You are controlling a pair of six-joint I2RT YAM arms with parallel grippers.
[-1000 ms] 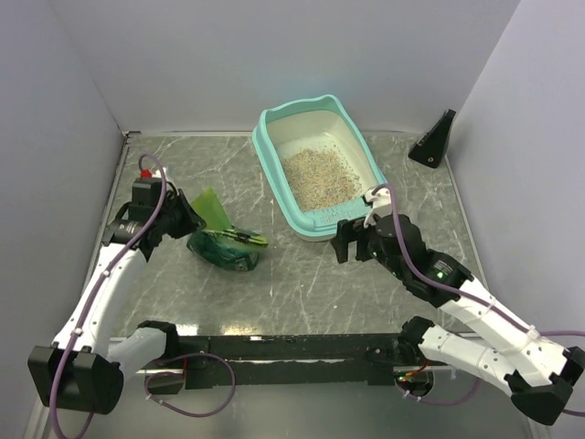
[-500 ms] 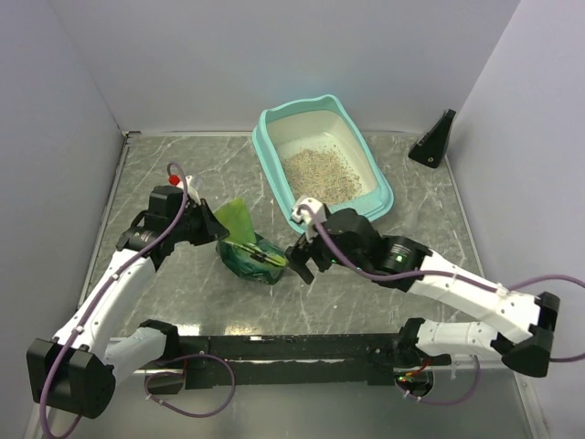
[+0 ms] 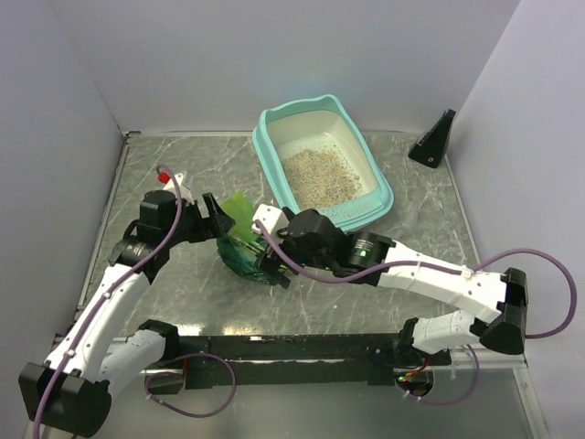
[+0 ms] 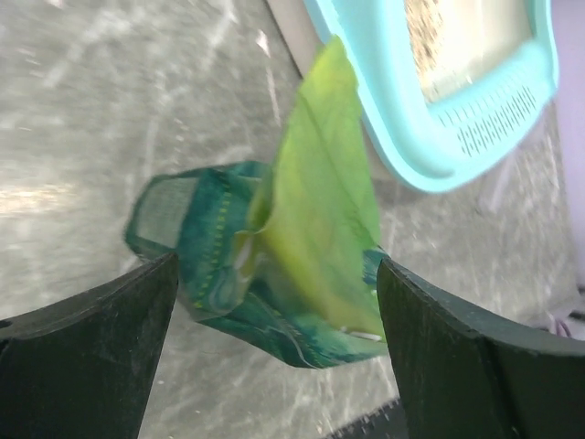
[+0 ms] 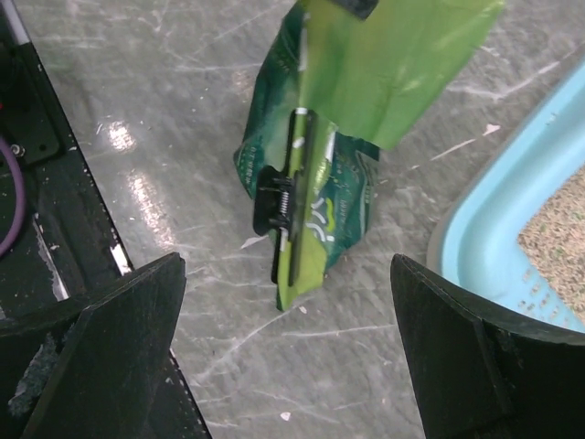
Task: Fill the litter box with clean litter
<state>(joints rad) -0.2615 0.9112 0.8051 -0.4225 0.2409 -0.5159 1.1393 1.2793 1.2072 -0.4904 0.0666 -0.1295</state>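
The teal litter box (image 3: 382, 193) stands at the back centre with beige clean litter (image 3: 319, 176) spread in its cream pan. In front of it to the left, a small green bag (image 3: 239, 243) lies on the table, its lime flap raised. A black clip (image 5: 279, 203) pinches the bag's top. My left gripper (image 3: 218, 219) is open, and the bag (image 4: 292, 247) sits just beyond and between its fingertips, untouched. My right gripper (image 3: 268, 251) is also open, hovering above the bag's (image 5: 315, 174) clipped end. The box rim (image 4: 430, 146) and litter (image 5: 558, 229) show at the edges of both wrist views.
A black wedge-shaped block (image 3: 434, 139) stands at the back right corner. White walls close in the table on the left, back and right. The black base rail (image 3: 292, 347) runs along the near edge.
My left gripper has opened and let go of the bag's flap. The right arm swung left from the litter box over to the bag. The bag shifted a little to the right.
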